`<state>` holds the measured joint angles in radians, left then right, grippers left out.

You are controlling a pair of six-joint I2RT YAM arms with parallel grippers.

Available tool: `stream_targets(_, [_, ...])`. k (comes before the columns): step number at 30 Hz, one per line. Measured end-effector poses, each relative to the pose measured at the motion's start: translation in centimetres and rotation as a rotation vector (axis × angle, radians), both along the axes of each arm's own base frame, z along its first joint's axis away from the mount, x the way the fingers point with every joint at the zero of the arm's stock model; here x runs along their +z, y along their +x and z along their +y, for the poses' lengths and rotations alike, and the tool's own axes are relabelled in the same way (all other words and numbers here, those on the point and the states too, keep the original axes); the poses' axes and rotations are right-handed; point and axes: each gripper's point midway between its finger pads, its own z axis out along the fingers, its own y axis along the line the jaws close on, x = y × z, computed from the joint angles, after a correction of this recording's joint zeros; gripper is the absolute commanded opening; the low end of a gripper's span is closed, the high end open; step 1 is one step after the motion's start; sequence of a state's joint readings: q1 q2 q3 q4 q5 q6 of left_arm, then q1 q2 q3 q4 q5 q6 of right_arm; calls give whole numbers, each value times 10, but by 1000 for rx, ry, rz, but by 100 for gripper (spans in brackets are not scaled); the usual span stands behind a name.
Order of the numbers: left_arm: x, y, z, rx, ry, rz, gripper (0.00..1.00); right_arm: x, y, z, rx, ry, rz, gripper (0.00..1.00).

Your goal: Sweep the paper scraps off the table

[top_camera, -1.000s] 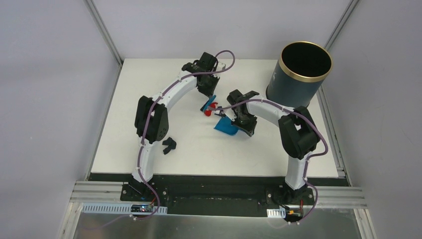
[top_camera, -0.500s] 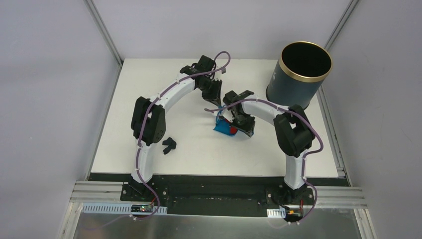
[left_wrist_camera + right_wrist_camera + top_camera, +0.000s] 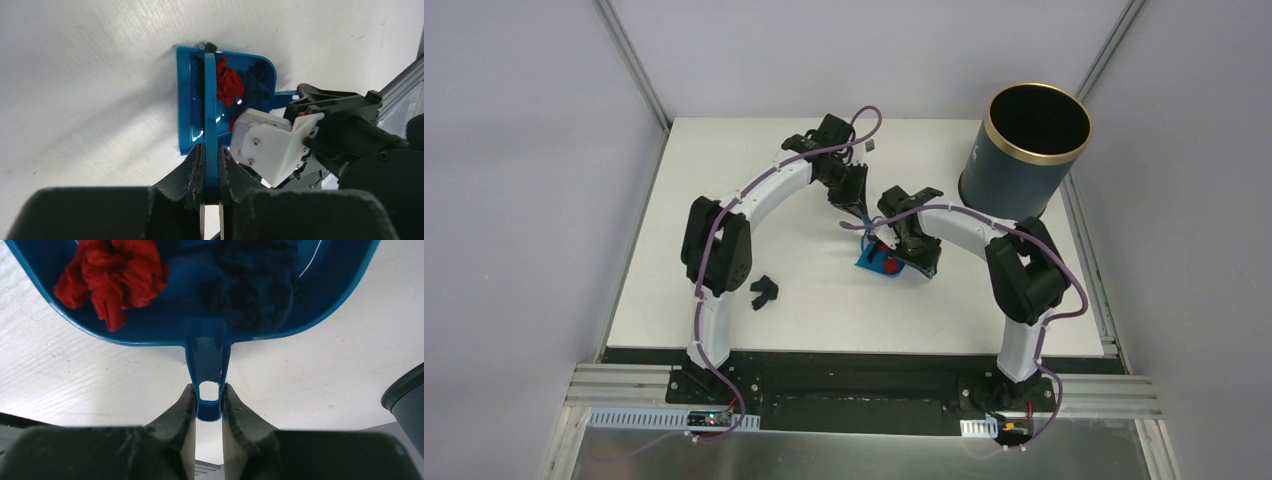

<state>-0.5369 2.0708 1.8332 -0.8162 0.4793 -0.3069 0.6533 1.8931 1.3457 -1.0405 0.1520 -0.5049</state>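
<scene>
Evidently the work is at its gathering stage. Far left on the table [image 3: 664,180], a small black scrap [image 3: 764,291] lies apart from everything else. Next comes the left hand [image 3: 211,167], clamped on the flat handle of the blue brush [image 3: 210,105]. It holds the brush edge-on with the bristle end reaching right into the dustpan [image 3: 186,115], a posture that seems meant to push swept things past the lip rather than let them roll back out. Three paper scraps [image 3: 112,277] lie inside the pan, two red wads and a dark blue one toward its back wall near the handle. I can make out no pink one, and none loose on the table. The right hand [image 3: 209,402] pinches the tip of the pan's handle, so that the pan lies flat with its lip meeting the surface. Farthest right stands the tall dark bin [image 3: 1024,150], mouth up, probably where the load is meant to go.
</scene>
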Motion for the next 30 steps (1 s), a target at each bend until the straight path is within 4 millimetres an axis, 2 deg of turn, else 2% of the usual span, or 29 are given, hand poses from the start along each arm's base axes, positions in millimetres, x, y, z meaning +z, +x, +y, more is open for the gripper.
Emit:
stream_targets(9, [17,-1,41,22,155,-49,0,6,-7,-3,14,80,-84,0])
stream_targets(13, [38,-5,62,35,218,-94,0,19,-5,1,27,138,-140,0])
stream_targets(17, [71,-20,96,70,305,-168,0,33,-6,8,48,215,-185,0])
stream_targets(20, [85,-37,126,112,389,-213,0,36,-12,13,76,241,-185,0])
stream_targets(24, [79,-68,165,147,512,-206,0,26,-31,22,143,228,-143,0])
stream_targets(27, [58,-91,194,155,632,-157,0,19,-47,34,220,207,-108,0])
stream_targets(30, [38,-107,215,152,731,-108,0,12,-61,44,288,181,-75,0])
